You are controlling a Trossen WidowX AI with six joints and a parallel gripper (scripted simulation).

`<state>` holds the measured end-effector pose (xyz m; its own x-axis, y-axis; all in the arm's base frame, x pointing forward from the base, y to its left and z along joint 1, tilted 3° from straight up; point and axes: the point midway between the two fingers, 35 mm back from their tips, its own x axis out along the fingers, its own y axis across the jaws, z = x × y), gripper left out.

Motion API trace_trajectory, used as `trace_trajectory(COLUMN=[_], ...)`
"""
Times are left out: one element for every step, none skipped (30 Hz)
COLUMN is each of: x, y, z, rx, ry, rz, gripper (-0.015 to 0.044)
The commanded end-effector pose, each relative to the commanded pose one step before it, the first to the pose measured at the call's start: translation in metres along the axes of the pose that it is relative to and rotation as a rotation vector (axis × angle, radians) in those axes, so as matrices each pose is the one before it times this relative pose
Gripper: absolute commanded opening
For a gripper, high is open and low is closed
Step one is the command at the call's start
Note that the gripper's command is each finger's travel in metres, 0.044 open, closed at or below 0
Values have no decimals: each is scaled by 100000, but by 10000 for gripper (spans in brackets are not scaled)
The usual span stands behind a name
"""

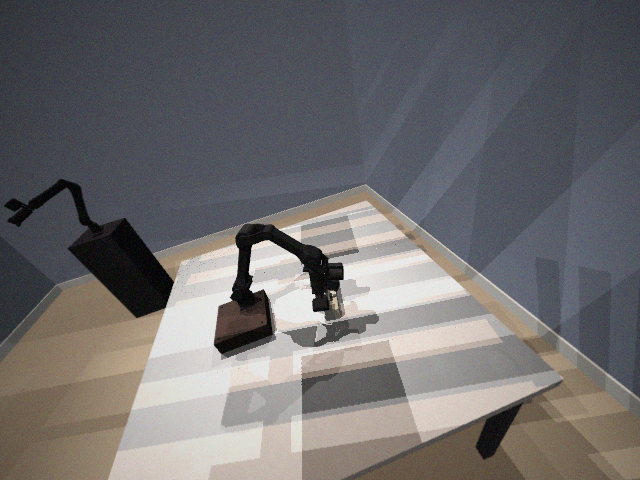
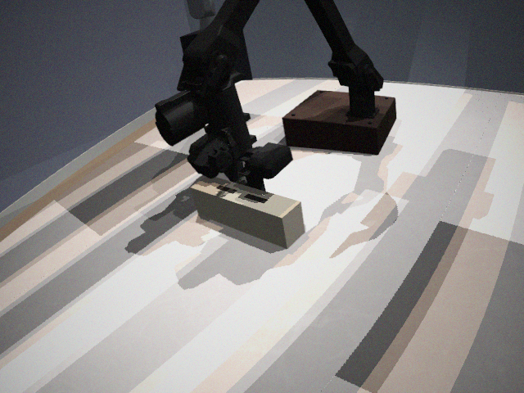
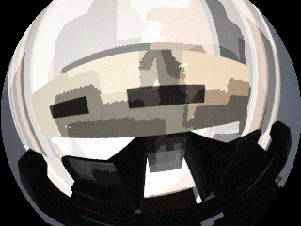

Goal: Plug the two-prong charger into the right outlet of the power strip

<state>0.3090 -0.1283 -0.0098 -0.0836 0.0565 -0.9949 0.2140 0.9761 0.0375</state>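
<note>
From the top view, the arm bends down over the desk (image 1: 423,330), and the fingers (image 1: 323,304) hang just above the pale power strip (image 1: 336,305); the charger cannot be made out here.

In the exterior view the fingers (image 2: 250,179) reach down to the top face of the power strip (image 2: 254,215). Two dark outlet slots show just below and beside them. The charger itself is hidden by the dark wrist.

In the wrist view the strip (image 3: 150,97) curves across just beyond the fingers, and a grey block, likely the charger (image 3: 168,153), sits pinched between them. The fingers are clamped on it, not pressed together.

Judging by this, the pickup is done and the charger is over the strip; whether the prongs have entered the right outlet cannot be told, so the straight push may remain.
</note>
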Motion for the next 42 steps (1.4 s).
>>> trace_trajectory(x=[82, 5, 5, 5, 5, 5, 5, 4, 4, 4, 4, 4, 4, 4, 6, 5, 4, 3, 2, 1, 1, 0, -2, -3, -4, -6, -7, -8, -9, -9, -10, -11, -11, -12, -12, -13, -13, -13, -13, -13, -13, -13], y=[-102, 0, 0, 0, 0, 0, 0, 0, 0, 0, 0, 0, 0, 0, 0, 0, 0, 0, 0, 0, 0, 0, 0, 0, 0, 0, 0, 0, 0, 0, 0, 0, 0, 0, 0, 0, 0, 0, 0, 0, 0, 0], z=[964, -12, -12, -12, -13, -13, -13, -13, -13, -13, -13, -13, -13, -13, -12, -12, -13, -13, -13, -13, -13, -13, -13, -13, -12, -12, -11, -11, -10, -9, -9, -8, -7, -6, -5, -4, -3, -2, -1, 0, 1, 2], rx=[2, 0, 0, 0, 0, 0, 0, 0, 0, 0, 0, 0, 0, 0, 0, 0, 0, 0, 0, 0, 0, 0, 0, 0, 0, 0, 0, 0, 0, 0, 0, 0, 0, 0, 0, 0, 0, 0, 0, 0, 0, 0], ry=[-3555, 1, 1, 1, 1, 1, 1, 1, 1, 1, 1, 1, 1, 1, 1, 1, 1, 1, 1, 1, 1, 1, 1, 1, 1, 1, 1, 1, 1, 1, 1, 1, 0, 0, 0, 0, 0, 0, 0, 0, 0, 0], rz=[-186, 0, 0, 0, 0, 0, 0, 0, 0, 0, 0, 0, 0, 0, 0, 0, 0, 0, 0, 0, 0, 0, 0, 0, 0, 0, 0, 0, 0, 0, 0, 0, 0, 0, 0, 0, 0, 0, 0, 0, 0, 0], gripper=[0, 0, 0, 0, 0, 0, 0, 0, 0, 0, 0, 0, 0, 0, 0, 0, 0, 0, 0, 0, 0, 0, 0, 0, 0, 0, 0, 0, 0, 0, 0, 0, 0, 0, 0, 0, 0, 0, 0, 0, 0, 0])
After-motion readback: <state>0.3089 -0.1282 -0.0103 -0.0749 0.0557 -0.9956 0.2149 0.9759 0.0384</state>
